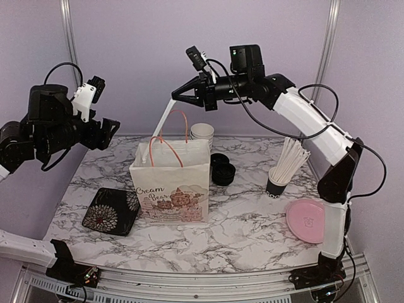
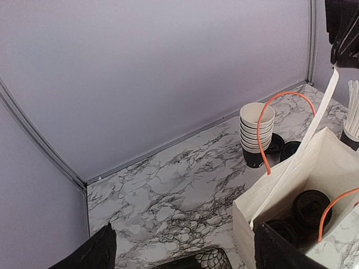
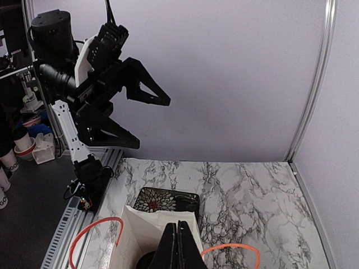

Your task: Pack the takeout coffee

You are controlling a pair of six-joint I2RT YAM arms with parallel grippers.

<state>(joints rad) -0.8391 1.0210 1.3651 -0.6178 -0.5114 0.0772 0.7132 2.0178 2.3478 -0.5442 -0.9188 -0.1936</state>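
One paper bag (image 1: 172, 189) stands on the desk (image 1: 252, 233) in the overhead view, mouth up; its inside is hidden from here. My right hand (image 1: 176, 96) hangs above the bag, pinching the top of a white straw (image 1: 161, 126) that slants down into it. My left hand (image 1: 105, 134) is spread, well to the bag's left. Behind the bag sit two dark round things (image 1: 222, 168), lids or cups, I cannot tell.

From the left wrist, two coffee cups (image 2: 310, 206) show inside the bag, upright, lids up, long axis vertical, side by side. I judge the packing mostly done; the straw wants dropping, and those dark things need checking.

From the right wrist, my fingers (image 3: 171, 252) are pressed together over the bag's mouth.
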